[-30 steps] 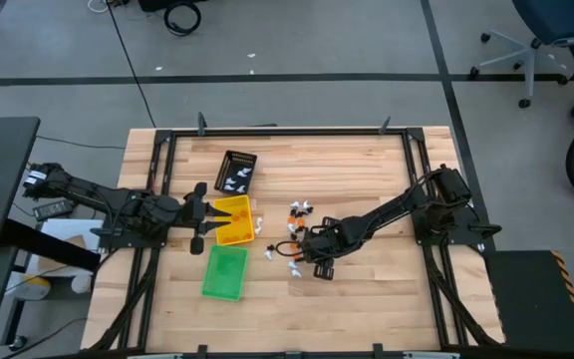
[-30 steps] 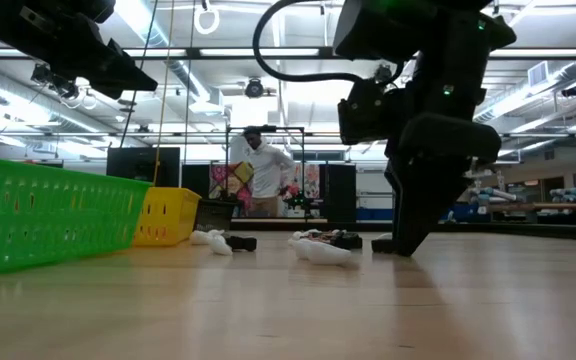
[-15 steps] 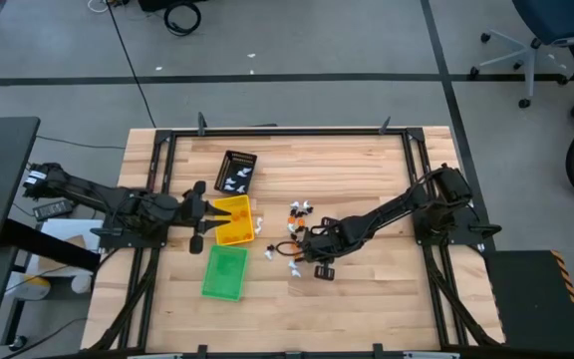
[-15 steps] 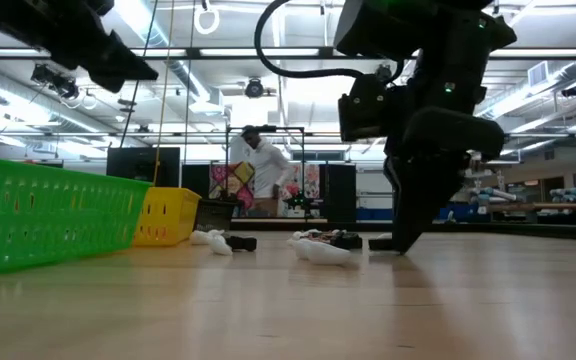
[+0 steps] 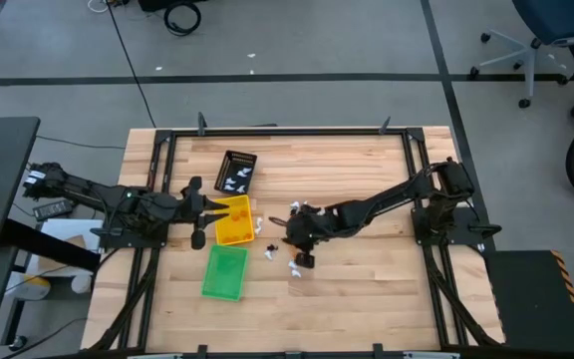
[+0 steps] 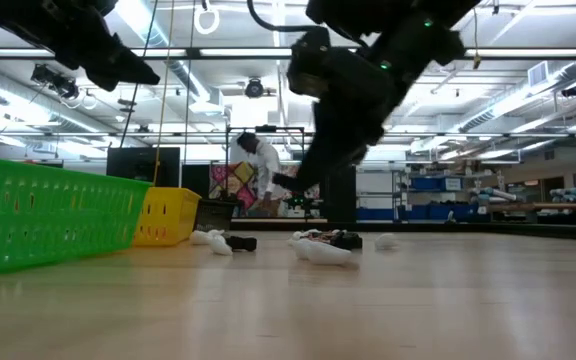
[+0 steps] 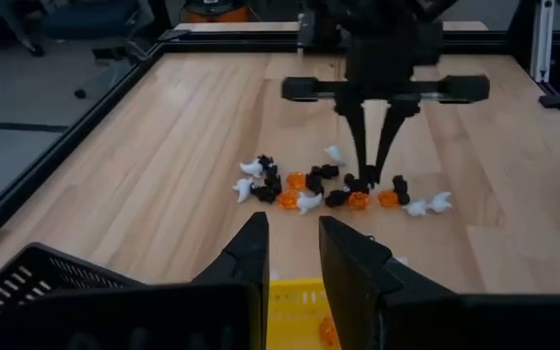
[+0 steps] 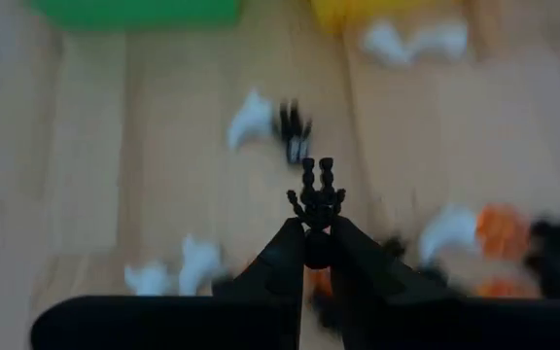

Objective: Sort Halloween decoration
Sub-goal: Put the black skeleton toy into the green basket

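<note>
Black trinket (image 8: 316, 197) | clamped in right gripper (image 8: 317, 249) jaws | long axis forward

The right arm reaches far across the middle of the table. Its right gripper (image 8: 317, 236) is up off the wood, fingers pinched on a small black trinket (image 8: 316, 197). The left arm waits raised at the table's left side, its left gripper (image 7: 292, 255) slightly parted.

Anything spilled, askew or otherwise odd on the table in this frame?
Nothing damaged. The unsorted trinkets lie loose on the wood beside the yellow tray, as expected mid-sort. The right gripper is raised, its fingers shut on a small black trinket. The trays sit flat.
</note>
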Controlling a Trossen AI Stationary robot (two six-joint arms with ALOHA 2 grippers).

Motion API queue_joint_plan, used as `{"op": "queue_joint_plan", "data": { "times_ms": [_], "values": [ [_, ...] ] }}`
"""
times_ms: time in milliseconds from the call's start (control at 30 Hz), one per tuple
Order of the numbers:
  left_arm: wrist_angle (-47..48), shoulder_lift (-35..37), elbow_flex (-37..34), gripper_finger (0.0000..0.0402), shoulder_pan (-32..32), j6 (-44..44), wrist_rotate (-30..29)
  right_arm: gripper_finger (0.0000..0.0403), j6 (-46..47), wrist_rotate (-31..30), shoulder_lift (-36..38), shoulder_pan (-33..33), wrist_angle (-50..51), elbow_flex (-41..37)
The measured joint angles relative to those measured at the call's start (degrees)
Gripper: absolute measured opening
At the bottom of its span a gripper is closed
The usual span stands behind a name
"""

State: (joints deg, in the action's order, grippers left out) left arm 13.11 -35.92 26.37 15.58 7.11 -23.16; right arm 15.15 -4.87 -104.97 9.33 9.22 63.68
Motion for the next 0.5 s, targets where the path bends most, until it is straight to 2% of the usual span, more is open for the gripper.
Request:
{"op": "queue_joint_plan", "data": {
  "times_ms": [367,500],
  "values": [
    [0.8,0.0,0.0,0.0069,0.0,-0.4,-2.0,0.0044,-4.1,3.5,0.0,-1.6,-15.8,0.0],
    [0.8,0.0,0.0,0.0069,0.0,-0.4,-2.9,0.0044,-4.4,3.2,0.0,-0.5,-18.4,0.8]
  ]
}}
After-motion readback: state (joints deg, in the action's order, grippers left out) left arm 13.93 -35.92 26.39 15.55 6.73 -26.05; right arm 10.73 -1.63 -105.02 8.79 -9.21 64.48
